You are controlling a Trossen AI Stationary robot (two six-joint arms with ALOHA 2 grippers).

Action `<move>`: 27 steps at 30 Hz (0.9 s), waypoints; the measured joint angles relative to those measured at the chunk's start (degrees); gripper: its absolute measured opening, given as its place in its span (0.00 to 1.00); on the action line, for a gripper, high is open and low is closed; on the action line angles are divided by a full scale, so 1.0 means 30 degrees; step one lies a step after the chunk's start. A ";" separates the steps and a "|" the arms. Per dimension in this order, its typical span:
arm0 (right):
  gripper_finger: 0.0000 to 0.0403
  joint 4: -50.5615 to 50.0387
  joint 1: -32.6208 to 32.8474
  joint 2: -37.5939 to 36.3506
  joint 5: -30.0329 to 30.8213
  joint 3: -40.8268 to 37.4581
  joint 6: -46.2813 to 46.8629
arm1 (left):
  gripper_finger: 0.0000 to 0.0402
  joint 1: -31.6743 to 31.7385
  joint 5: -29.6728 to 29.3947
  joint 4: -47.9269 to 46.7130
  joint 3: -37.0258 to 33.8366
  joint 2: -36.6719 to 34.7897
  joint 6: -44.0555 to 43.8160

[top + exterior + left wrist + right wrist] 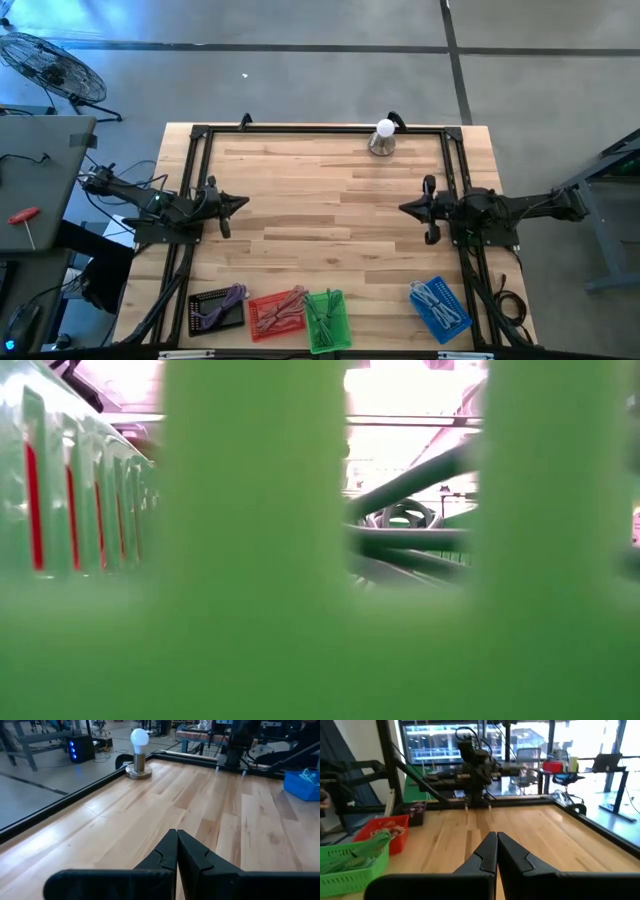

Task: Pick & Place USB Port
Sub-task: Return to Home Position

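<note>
**A:** Where did the arms stand?

**B:** The left gripper (238, 204) sat at middle left of the high view, just inside the table's (330, 190) left edge, with its tip pointing inward. The right gripper (408, 208) mirrored it at middle right. They were well apart, with bare wood between them.

**A:** And the fingers?

**B:** Each wrist view showed its own pair pressed together, with nothing between them.

**A:** The chargers?

**B:** All were along the bottom of the high view. The blue charger (437, 302) lay in the blue bin (300, 787) at lower right. The green chargers (324, 312) lay in the green bin (350, 875) at lower centre, just beside the red bin (380, 827). The black bin (210, 300) was to its left, and those two held cables of their own. Nothing lay loose on the wood, so I judged the sorting done.

**A:** So how should homing be done well?

**B:** It looked nearly finished, since both arms were folded and symmetric. Any last correction should be small and slow, with each arm drawing back along its own side. The jaws are better left shut so that no cable snags. The tips should stay off the wood and not sweep toward the bottom row of bins. The right arm should also keep away from the lamp (383, 138) at upper centre.

**A:** Any risk?

**B:** It was slight. A wide swing could nudge a bin.
</note>
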 joint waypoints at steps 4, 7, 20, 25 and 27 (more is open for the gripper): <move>0.00 -0.0079 -0.0005 0.0000 -0.0128 0.0000 -0.0420 | 0.00 0.0000 0.0160 -0.0018 -0.0022 0.0007 0.0449; 0.00 -0.0619 -0.0007 0.0012 0.0096 0.0000 -0.0460 | 0.00 0.0000 0.0176 0.0128 -0.0111 0.0000 0.0520; 0.00 -0.0771 -0.0007 0.0015 0.0629 -0.0007 -0.1100 | 0.00 0.0000 0.4577 0.5386 -0.1625 -0.1458 0.4255; 0.00 -0.0777 -0.0015 0.0015 0.1057 -0.0007 -0.1466 | 0.00 0.0000 0.6135 0.5401 -0.1639 -0.1754 0.4055; 0.00 -0.0959 -0.0015 0.0015 0.0798 -0.0007 -0.1461 | 0.00 0.0000 0.6644 0.5377 -0.1639 -0.1734 0.4263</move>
